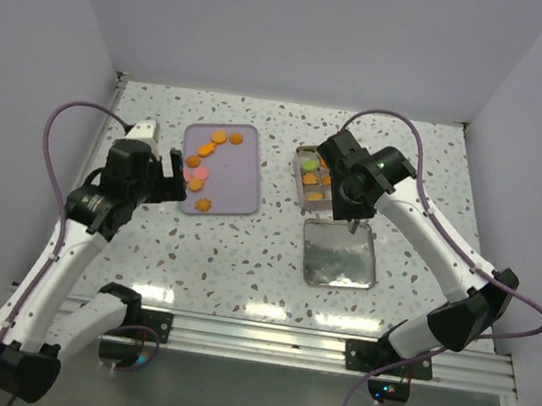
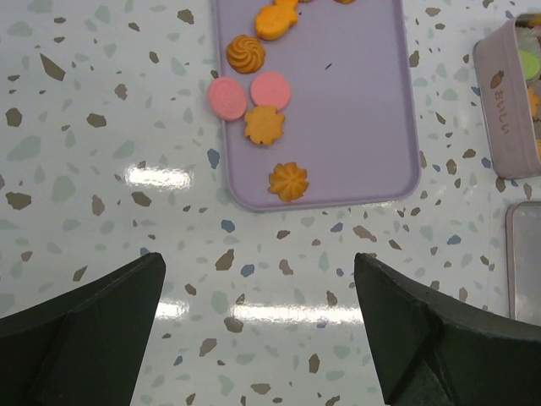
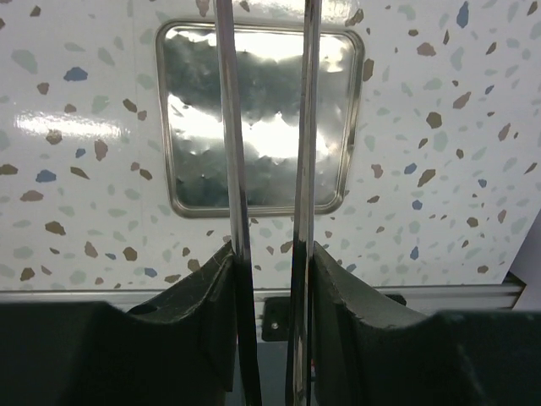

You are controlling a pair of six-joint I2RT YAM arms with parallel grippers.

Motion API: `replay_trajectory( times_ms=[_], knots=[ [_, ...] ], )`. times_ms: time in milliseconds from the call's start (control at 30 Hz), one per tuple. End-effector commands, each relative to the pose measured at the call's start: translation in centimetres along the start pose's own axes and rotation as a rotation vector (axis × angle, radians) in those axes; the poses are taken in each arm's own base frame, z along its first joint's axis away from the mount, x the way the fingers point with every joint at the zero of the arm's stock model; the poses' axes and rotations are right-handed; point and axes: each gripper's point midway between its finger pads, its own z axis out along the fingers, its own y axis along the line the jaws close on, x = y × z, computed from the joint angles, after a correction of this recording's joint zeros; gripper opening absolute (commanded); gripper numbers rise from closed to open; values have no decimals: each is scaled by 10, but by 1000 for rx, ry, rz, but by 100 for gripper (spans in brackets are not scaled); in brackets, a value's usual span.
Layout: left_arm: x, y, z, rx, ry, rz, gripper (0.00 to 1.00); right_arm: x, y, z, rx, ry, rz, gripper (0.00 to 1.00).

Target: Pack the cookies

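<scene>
- Black left claw (image 2: 258, 258) hangs over the speckled tabletop (image 2: 101, 169), just left of the lilac tray (image 2: 355, 127). Its jaws are spread wide with nothing between them.
- The right arm arcs in from the near right. The right claw (image 3: 270, 249) points down over the square metal lid (image 3: 194, 169) and is clamped on metal tweezers (image 3: 230, 127). The blades stand slightly apart, and their tips are out of the wrist view.
- One tray, one tin, one lid, one pair of tweezers.
- The lid lies flat and bare, just nearer than the tin (image 1: 300, 189).
- The tin holds cookies (image 1: 311, 179), one green and several orange. The arm hides part, so I cannot tell the count.
- More lie down the tray's left side. The left wrist view shows four orange and two pink, one pink at the rim. More orange ones lie farther back.
</scene>
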Motion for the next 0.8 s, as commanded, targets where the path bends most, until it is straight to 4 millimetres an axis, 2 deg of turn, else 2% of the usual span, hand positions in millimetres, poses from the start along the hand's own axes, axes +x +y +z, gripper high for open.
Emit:
replay_trajectory(
  times_ms=[0,200,233,333,433,567,767],
  knots=[
    [-21,-9,25,0,-48,-48,100,8,5,6,-32,28,-1,35],
    [-53,-2,65,24,-75,-128,100,6,7,23,-21,61,-20,36],
    [-61,10,70,5,-86,-159,100,5,6,25,-19,64,-20,36],
    [-65,18,101,-21,-52,-172,100,2,7,30,-20,76,-29,40],
    [-72,19,116,-26,-56,-169,100,3,6,32,-18,90,-40,43],
    [-65,22,144,-44,-19,-157,100,3,6,27,-28,92,-47,45],
    [-57,39,179,-90,13,-144,100,-3,1,11,-38,68,-37,48]
  ],
)
